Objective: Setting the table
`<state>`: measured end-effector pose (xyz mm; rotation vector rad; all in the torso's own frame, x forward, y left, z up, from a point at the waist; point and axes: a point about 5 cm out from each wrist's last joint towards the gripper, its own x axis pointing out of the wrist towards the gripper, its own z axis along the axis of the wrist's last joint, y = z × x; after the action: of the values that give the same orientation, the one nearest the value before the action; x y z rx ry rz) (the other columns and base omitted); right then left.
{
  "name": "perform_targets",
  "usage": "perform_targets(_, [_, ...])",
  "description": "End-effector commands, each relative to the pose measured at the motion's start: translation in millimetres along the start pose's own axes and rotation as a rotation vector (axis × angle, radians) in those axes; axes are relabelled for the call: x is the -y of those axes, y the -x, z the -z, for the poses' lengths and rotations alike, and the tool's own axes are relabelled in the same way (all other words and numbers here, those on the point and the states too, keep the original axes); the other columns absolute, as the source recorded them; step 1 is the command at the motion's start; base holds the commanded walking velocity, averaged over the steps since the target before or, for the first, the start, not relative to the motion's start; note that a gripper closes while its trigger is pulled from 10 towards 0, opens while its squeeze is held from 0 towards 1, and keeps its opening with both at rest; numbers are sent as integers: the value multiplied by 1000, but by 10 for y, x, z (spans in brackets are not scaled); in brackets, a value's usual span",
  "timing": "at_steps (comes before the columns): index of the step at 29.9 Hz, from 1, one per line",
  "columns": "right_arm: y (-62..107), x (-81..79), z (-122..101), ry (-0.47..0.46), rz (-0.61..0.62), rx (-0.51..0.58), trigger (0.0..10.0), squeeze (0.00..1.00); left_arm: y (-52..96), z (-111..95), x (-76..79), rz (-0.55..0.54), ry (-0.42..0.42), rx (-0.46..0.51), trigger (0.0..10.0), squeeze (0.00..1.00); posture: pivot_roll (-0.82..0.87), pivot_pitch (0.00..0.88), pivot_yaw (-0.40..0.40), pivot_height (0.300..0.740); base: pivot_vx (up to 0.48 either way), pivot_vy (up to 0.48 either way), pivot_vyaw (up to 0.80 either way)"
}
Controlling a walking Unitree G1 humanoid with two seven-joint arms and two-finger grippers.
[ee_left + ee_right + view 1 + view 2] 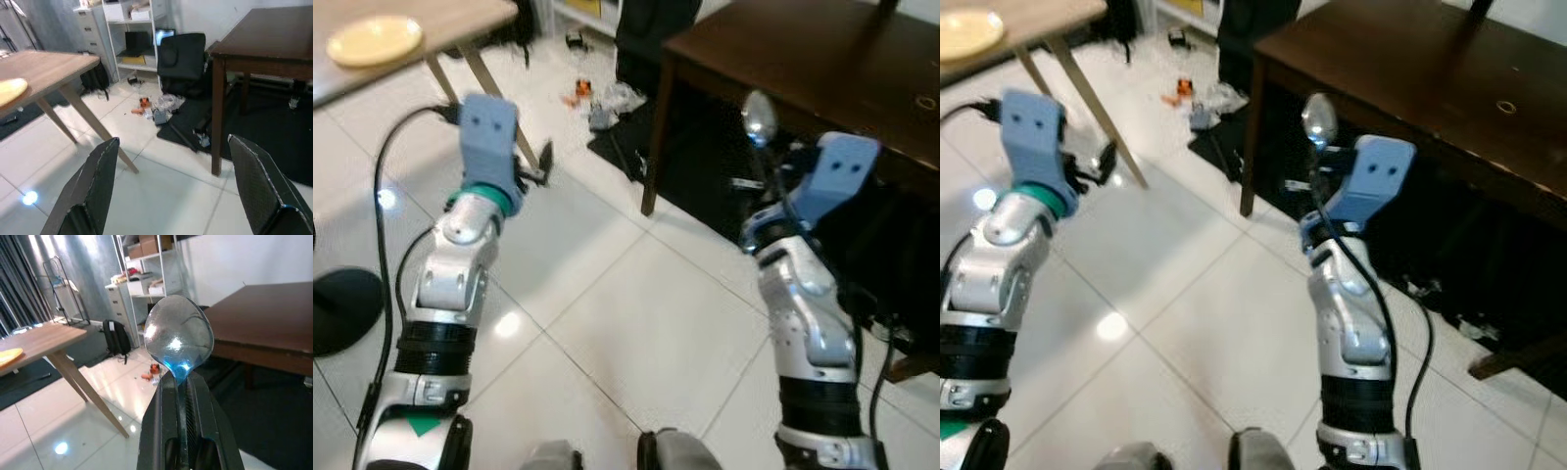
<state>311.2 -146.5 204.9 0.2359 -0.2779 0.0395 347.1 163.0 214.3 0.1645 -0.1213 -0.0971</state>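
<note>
The right hand (188,396) pinches a shiny metal spoon (178,337); the left hand (171,191) is spread above glossy white floor tiles (636,323), near a light wooden table (822,69).

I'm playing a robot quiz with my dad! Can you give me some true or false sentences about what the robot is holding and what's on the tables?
1. The right gripper is holding a spoon. True.
2. The left gripper is holding a fork. False: its fingers are open with nothing between them.
3. A yellow plate sits on the light wooden table. True.
4. The spoon points bowl-down at the floor. False: its bowl sticks up above the fingers.
5. The dark brown table has a yellow plate on it. False: the plate is on the light table, on the robot's left.
</note>
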Motion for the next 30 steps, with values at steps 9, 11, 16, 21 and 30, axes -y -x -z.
perform_targets(9, [5, -40, 31, -6, -15, -12, 10000, 0, 27, 66, -41, -14, 22, -23, 10000, 0, 12, 0, 56, 740, 197, -28, 0])
perform_targets(11, [6, -41, 34, -6, -17, -13, 10000, 0, 25, 68, -48, -21, 25, -24, 10000, 0, 12, 0, 55, 740, 251, 0, 0])
perform_targets(16, [6, -38, 35, -5, -17, -14, 10000, 0, 22, 68, -62, -30, 18, -23, 10000, 0, 12, 0, 55, 740, 324, 112, 0])
perform_targets(21, [7, -39, 36, -5, -16, -14, 10000, 0, 20, 64, -79, -42, 19, -19, 10000, 0, 12, 0, 56, 740, 463, 0, 0])
perform_targets(30, [5, -43, 40, -5, -17, -16, 10000, 0, 12, 69, -115, -65, 14, -23, 10000, 0, 12, 0, 55, 740, 480, 0, 0])
